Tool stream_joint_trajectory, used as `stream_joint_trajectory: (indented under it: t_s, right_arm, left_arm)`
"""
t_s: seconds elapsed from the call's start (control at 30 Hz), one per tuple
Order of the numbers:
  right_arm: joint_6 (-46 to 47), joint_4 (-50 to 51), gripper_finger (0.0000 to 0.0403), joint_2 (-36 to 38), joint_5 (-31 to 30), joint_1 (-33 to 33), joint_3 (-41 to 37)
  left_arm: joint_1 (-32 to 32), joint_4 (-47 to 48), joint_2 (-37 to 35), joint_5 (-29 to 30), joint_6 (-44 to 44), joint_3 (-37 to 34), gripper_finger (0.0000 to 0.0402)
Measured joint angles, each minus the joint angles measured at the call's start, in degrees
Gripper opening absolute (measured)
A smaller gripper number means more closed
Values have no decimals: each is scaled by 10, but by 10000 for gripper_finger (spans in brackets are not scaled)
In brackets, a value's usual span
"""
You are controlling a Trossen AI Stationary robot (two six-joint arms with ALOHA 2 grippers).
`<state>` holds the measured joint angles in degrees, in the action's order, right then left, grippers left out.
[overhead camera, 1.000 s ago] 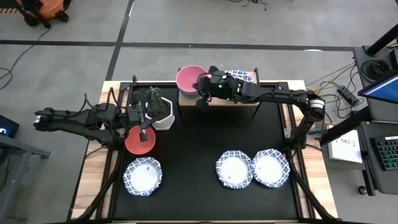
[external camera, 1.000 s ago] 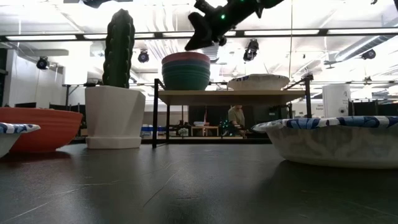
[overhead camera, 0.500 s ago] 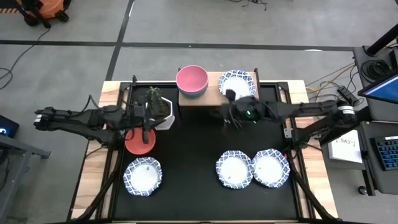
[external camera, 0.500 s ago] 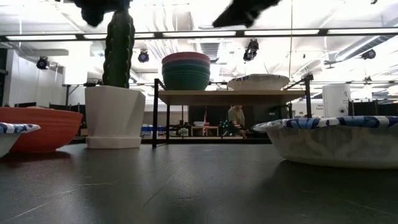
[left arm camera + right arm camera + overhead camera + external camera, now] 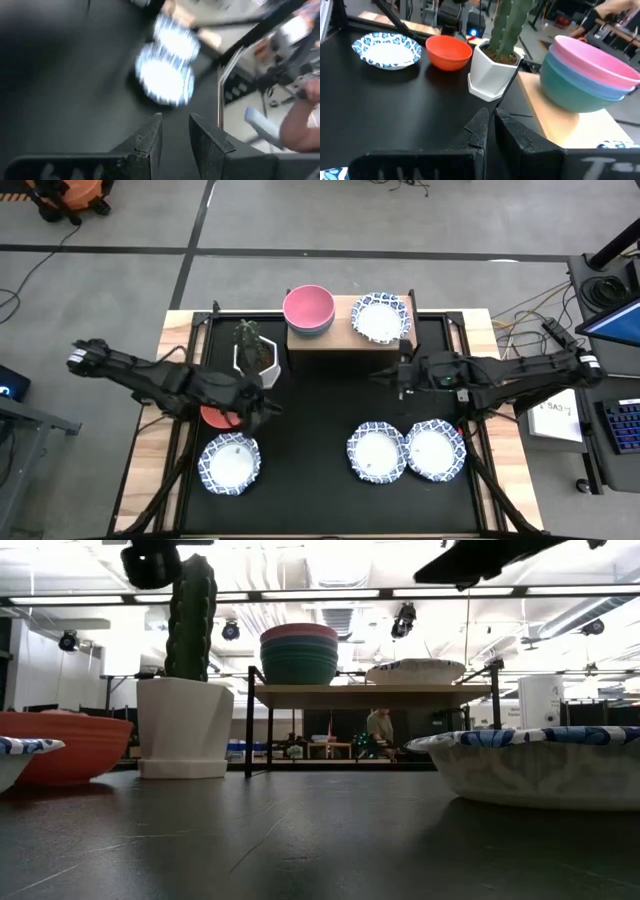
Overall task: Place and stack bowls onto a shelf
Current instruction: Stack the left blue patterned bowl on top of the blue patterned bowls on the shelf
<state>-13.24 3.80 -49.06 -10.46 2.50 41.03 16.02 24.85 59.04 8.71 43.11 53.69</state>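
Observation:
The light-wood shelf stands at the table's far edge. On it sit a stack of plain bowls with the pink one on top, above a blue and a green one, and one patterned bowl. A red bowl and three patterned bowls rest on the black table. My left gripper hovers beside the red bowl, slightly open and empty. My right gripper hangs in front of the shelf, shut and empty.
A white hexagonal pot with a cactus stands left of the shelf, close to the red bowl. Bare black table lies between the shelf and the near patterned bowls. A person's arm shows beyond the table's near side.
My right gripper has drawn back from above the shelf beside the pink bowl, toward the table's near and right edges; the patterned bowl stays on the shelf. My left gripper has gone from over the red bowl toward the right and near edge. The red bowl stays put.

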Motion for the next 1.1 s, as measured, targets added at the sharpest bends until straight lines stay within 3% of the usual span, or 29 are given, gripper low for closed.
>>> stream_joint_trajectory:
  t_s: [0.2, 0.33, 0.47, 0.67, 0.93, 1.1]
  right_arm:
    - [-11, 0, 22, 44, 0, 0, -7]
    - [-14, 8, 22, 49, 2, 0, -12]
    - [-34, 9, 22, 43, 2, 0, -12]
    - [-43, 10, 22, 39, 2, 0, -12]
    - [-43, -5, 22, 40, 4, 0, -12]
    - [-43, -17, 22, 40, 4, 0, -12]
  left_arm:
    - [31, 218, 133, -66, 162, 139, 79]
    - [92, 243, 224, -83, 252, 206, 79]
    - [165, 252, 306, -23, 344, 250, 79]
    - [220, 375, 400, -42, 503, 288, 94]
    - [220, 407, 435, -48, 498, 302, 157]
    - [221, 406, 435, -43, 526, 296, 173]
